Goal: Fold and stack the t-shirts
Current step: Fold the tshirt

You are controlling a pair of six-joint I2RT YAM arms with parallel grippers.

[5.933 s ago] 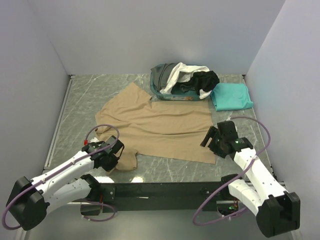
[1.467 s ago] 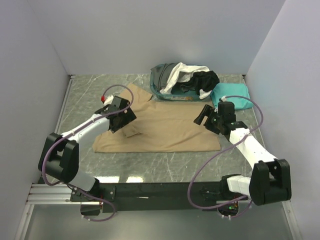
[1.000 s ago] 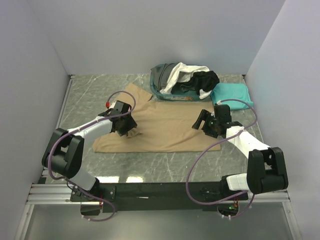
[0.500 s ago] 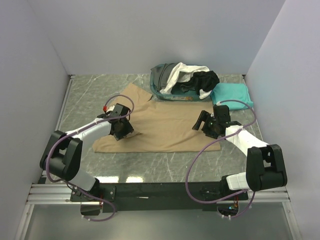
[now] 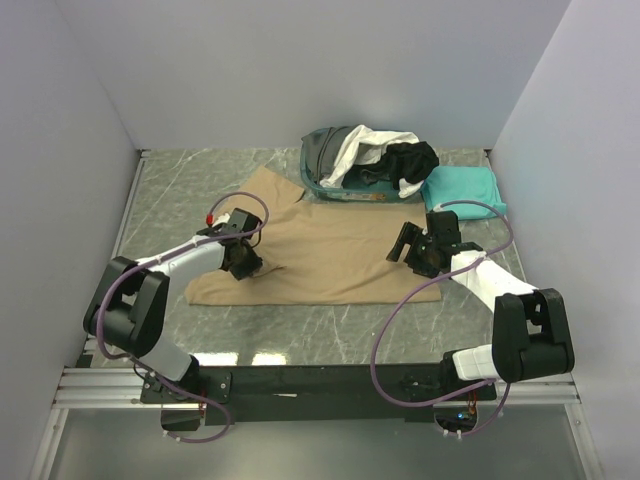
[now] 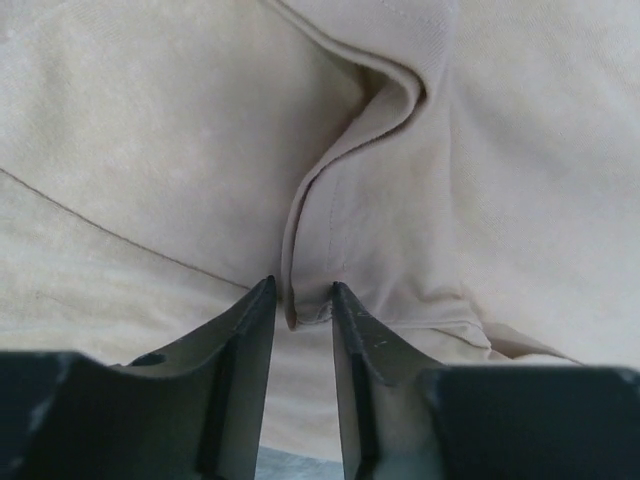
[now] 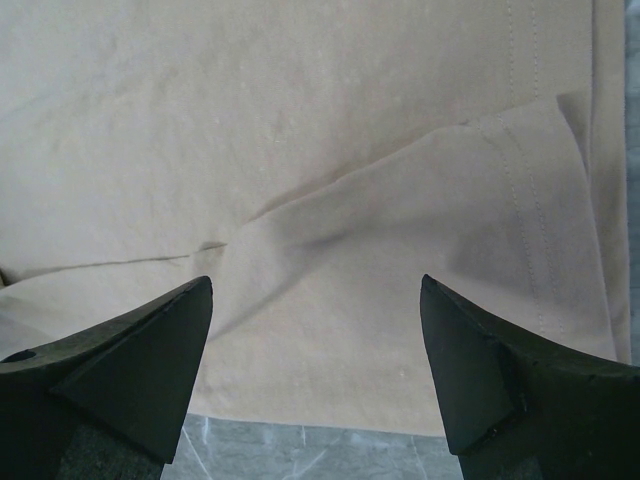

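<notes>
The tan t-shirt (image 5: 330, 255) lies on the marble table with only its near strip folded over, its fold line toward me. My left gripper (image 5: 243, 262) is low on its left part, the jaws nearly closed on a raised ridge of tan cloth (image 6: 300, 250) that runs up from the fingertips (image 6: 262, 300). My right gripper (image 5: 418, 255) is wide open and empty just above the shirt's right end (image 7: 400, 200), near its hem. The teal t-shirt (image 5: 462, 192) lies folded at the back right. White (image 5: 355, 148), black (image 5: 412, 160) and dark grey (image 5: 330, 150) shirts are piled in the basket.
The teal plastic basket (image 5: 312, 178) stands at the back centre, touching the tan shirt's far edge. Bare marble (image 5: 330, 330) runs along the near side. Grey walls close in the left, back and right.
Both grippers carried the shirt's near strip away from me and folded it over. In the last second the left gripper sank lower onto the cloth; the right gripper stayed open.
</notes>
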